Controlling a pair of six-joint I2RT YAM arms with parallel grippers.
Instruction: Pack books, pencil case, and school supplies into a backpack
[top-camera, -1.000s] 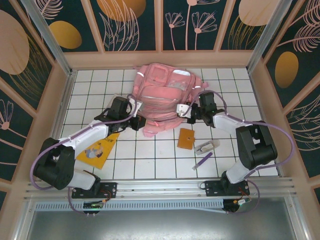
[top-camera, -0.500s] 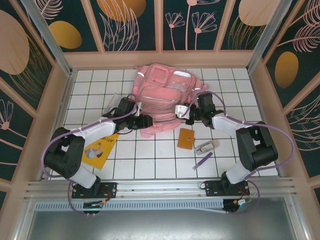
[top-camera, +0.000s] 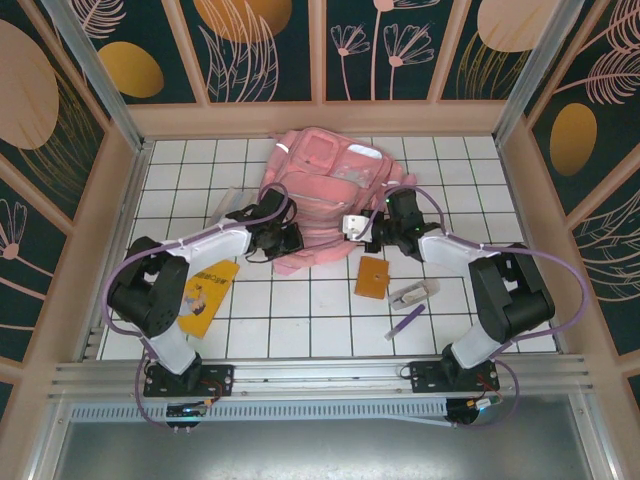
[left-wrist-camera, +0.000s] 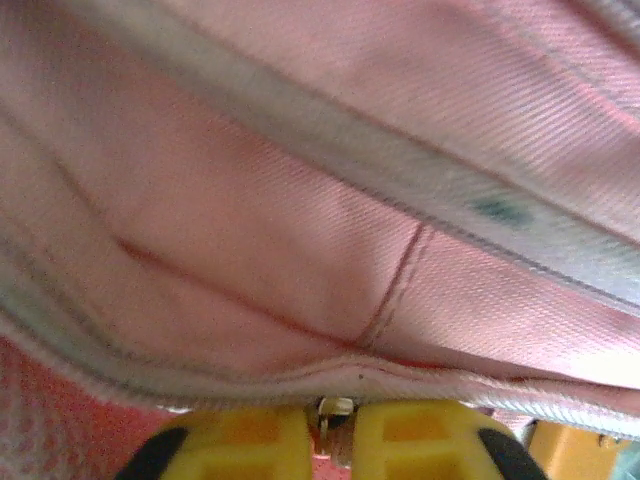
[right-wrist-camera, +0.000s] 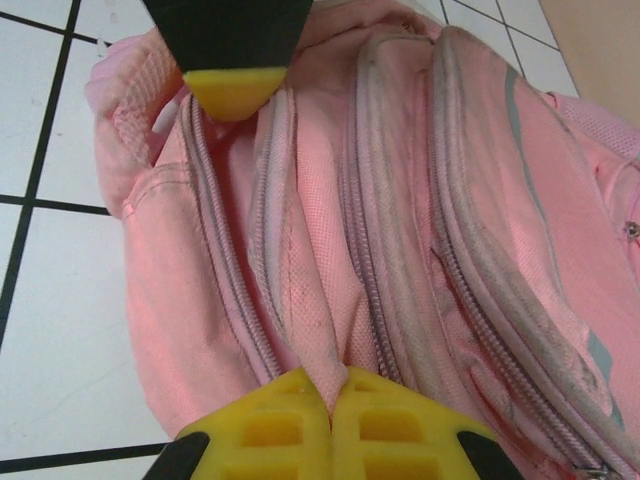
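Left gripper (top-camera: 288, 240) is pressed together on a small metal tab (left-wrist-camera: 335, 412) at a seam of the backpack (top-camera: 325, 185). Its wrist camera shows the tab caught between the two yellow pads (left-wrist-camera: 240, 445), a detail too small to make out from above. Right gripper (top-camera: 352, 232) is closed as well, and its own camera shows a fold of the pink cloth pinched between its pads (right-wrist-camera: 400, 420), between two zip lines at the near end of the backpack. That same view catches one left fingertip (right-wrist-camera: 232, 95) at the far side of the bag, so the two grippers sit on opposite sides of that end.

From above, the backpack lies flat in the middle of the tiled table (top-camera: 470, 190), with an arm reaching in from each side. The other things lie apart from it on the tiles:
- The yellow booklet (top-camera: 205, 295) is beside the left arm.
- The orange booklet (top-camera: 372, 277) is just below the right gripper.
- The grey lump (top-camera: 413, 293) is just right of the orange booklet.
- The pen (top-camera: 405, 322) is nearer the front edge, close to the lump.
- The pencil case (top-camera: 226, 205) shows only faintly, left of the backpack and beyond the left arm.
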